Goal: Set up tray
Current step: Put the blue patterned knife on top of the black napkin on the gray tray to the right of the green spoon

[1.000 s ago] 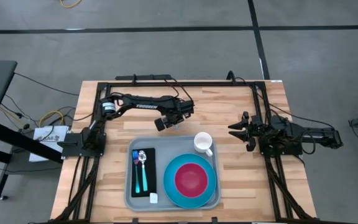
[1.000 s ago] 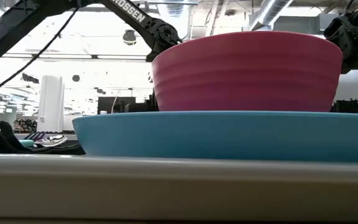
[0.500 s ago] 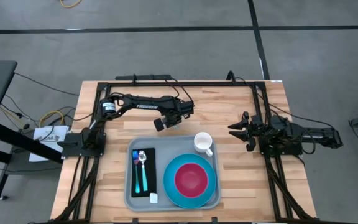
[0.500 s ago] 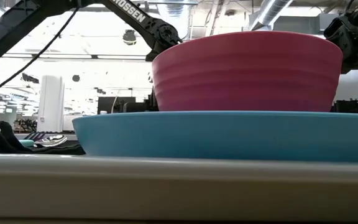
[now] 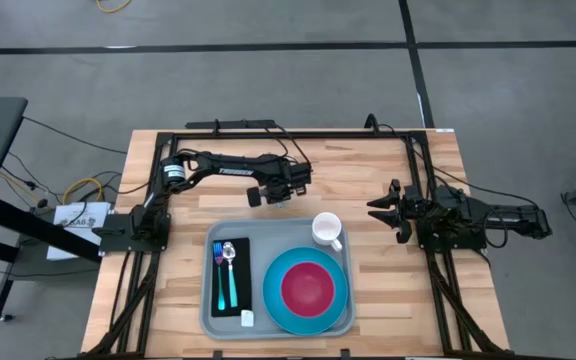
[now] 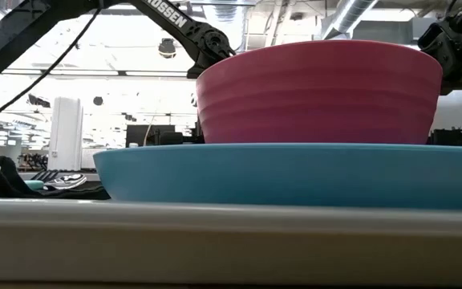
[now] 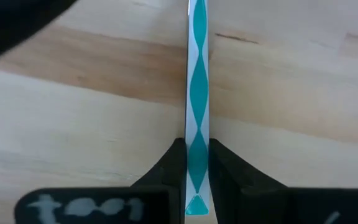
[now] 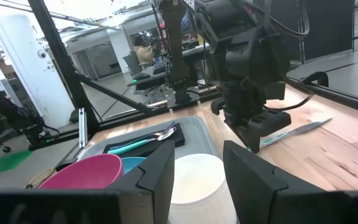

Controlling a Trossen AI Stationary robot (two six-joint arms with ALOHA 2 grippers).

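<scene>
1. High view: left gripper (image 5: 268, 196) poised above the bare surface (image 5: 183, 175), off the tray's far rim. Tray (image 5: 209, 314) on the surface, loaded with a blue plate (image 5: 276, 300), a pink bowl (image 5: 308, 287), a white mug (image 5: 327, 229) and a dark napkin (image 5: 243, 252) carrying a spoon (image 5: 228, 262) and a fork (image 5: 218, 270). Free napkin area beside the spoon and fork, offset to one side of the left jaws. Right gripper (image 5: 383, 210) parked beside the mug, off the tray's right rim; left arm nearer the napkin.

2. Low view: tray rim (image 6: 215, 241) across the foreground, plate and bowl stacked behind it; right gripper raised, left gripper low behind the load. Jaw detail not readable here.

3. Left wrist view: left jaws narrow, clamped on a thin strip patterned teal and white (image 7: 197, 93), apparently a knife seen edge-on. Long axis straight out from the jaws, over bare wood; tray out of frame.

4. Right wrist view: right jaws spread and empty, the mug directly ahead, the tray beyond it. Left gripper ahead past the mug, strip projecting sideways from it, roughly level over the surface.

5. Judgement: little or no turn of the strip probably required to match the cutlery's long axis before lowering.
</scene>
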